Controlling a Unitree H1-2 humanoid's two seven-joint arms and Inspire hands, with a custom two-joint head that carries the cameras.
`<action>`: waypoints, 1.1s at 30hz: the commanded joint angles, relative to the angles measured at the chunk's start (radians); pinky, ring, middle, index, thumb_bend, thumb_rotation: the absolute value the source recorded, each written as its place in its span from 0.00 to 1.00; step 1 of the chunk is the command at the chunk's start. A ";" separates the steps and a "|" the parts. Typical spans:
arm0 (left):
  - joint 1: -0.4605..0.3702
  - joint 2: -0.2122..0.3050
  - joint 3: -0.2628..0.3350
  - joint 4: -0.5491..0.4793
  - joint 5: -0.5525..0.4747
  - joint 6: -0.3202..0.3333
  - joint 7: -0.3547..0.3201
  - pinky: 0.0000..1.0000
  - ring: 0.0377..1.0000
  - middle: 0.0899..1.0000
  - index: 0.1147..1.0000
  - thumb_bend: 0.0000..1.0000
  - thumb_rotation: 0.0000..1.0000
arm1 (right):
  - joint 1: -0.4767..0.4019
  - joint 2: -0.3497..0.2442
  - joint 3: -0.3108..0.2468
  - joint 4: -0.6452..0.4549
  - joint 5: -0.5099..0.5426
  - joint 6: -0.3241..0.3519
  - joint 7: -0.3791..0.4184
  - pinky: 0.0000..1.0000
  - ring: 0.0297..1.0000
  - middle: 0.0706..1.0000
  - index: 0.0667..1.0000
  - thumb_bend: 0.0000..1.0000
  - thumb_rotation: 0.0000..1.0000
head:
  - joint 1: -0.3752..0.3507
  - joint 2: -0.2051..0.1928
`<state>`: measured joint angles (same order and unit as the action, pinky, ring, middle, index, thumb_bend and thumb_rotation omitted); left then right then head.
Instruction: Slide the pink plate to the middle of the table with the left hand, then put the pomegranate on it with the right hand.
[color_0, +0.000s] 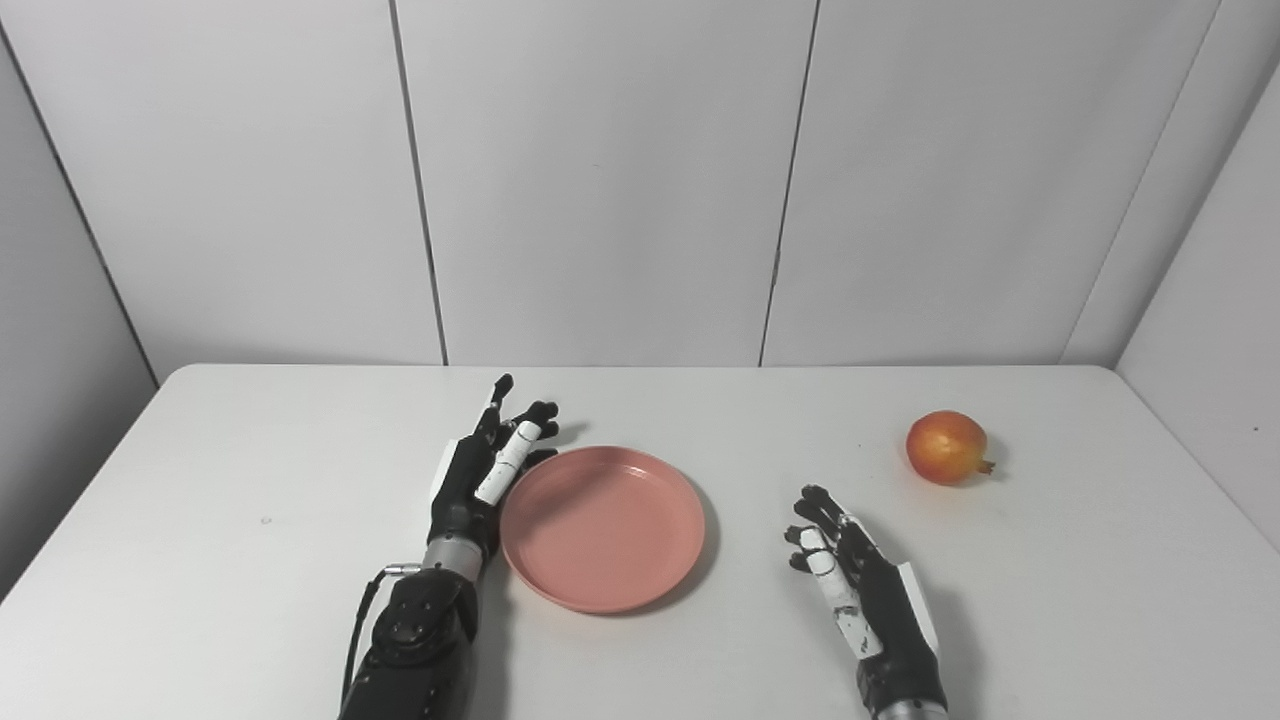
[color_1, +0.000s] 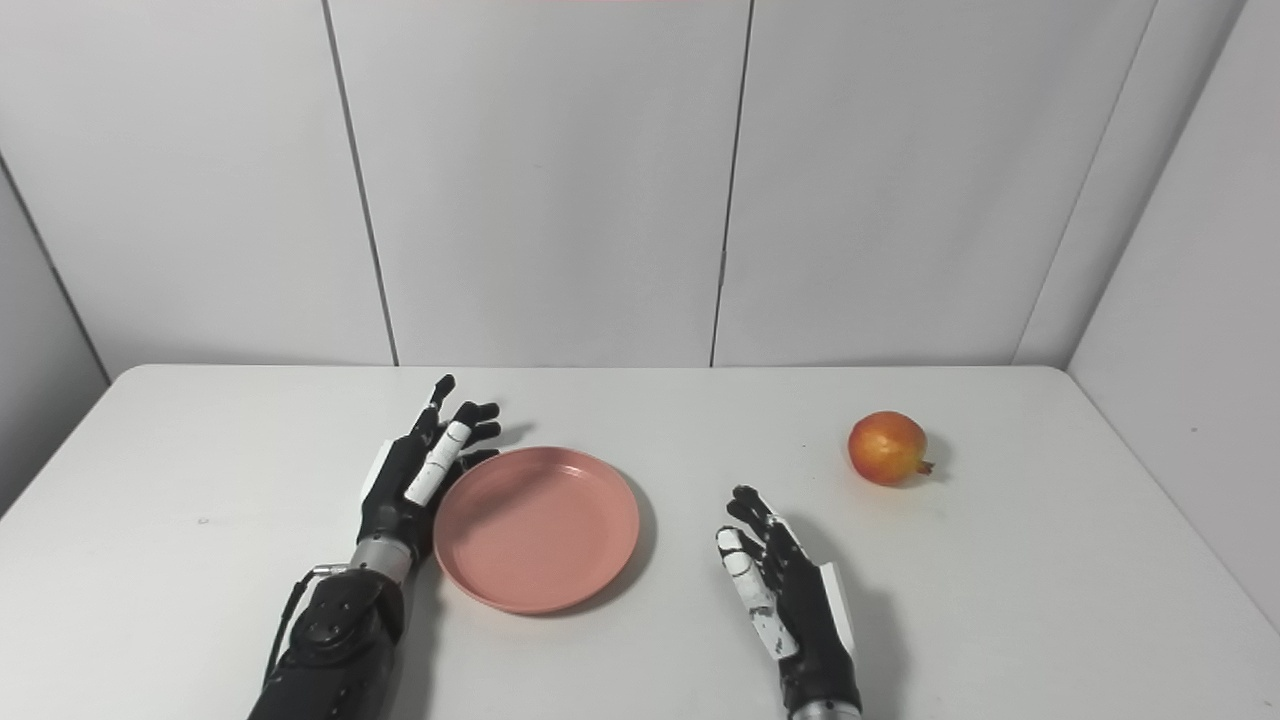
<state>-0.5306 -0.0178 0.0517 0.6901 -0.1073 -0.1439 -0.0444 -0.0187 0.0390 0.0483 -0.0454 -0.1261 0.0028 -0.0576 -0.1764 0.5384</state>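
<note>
- Pink plate (color_1: 537, 527): empty, flat on the white table (color_1: 1000, 600), near its middle.
- Left hand (color_1: 425, 470): fingers spread and holding nothing, set against the plate's left rim.
- Right hand (color_1: 785, 590): fingers apart, empty, right of the plate and clear of it.
- Pomegranate (color_1: 887, 447): on the table, beyond the right hand, well apart from the plate.

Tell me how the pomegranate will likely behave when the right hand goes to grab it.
The pomegranate is round and lies on its side, crown stub pointing right, so a nudge would probably roll it. Its skin looks smooth and firm, so it may slip in a loose grasp. The open right hand is apart from it, nearer the robot.
</note>
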 joint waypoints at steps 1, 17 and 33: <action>0.049 -0.004 0.002 0.038 -0.012 0.047 -0.009 0.68 0.77 0.76 0.96 0.85 0.66 | -0.015 -0.009 -0.004 -0.038 -0.021 -0.063 -0.019 0.76 0.79 0.80 0.83 0.73 0.84 | -0.011 0.001; 0.037 -0.007 0.023 0.105 -0.019 -0.004 -0.031 0.69 0.78 0.75 0.95 0.85 0.63 | -0.094 -0.083 -0.016 -0.117 -0.075 -0.037 0.002 0.66 0.75 0.79 0.84 0.75 0.85 | -0.071 -0.014; 0.038 -0.015 0.037 0.119 -0.041 -0.025 -0.049 0.72 0.78 0.74 0.95 0.88 0.62 | -0.241 -0.202 0.004 -0.154 -0.286 0.078 0.034 0.67 0.75 0.79 0.81 0.73 0.91 | -0.079 -0.025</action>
<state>-0.5490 -0.0217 0.0834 0.7495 -0.1310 -0.1829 -0.0859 -0.2125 -0.1410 0.0518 -0.1598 -0.3801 0.0634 -0.0286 -0.2562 0.5123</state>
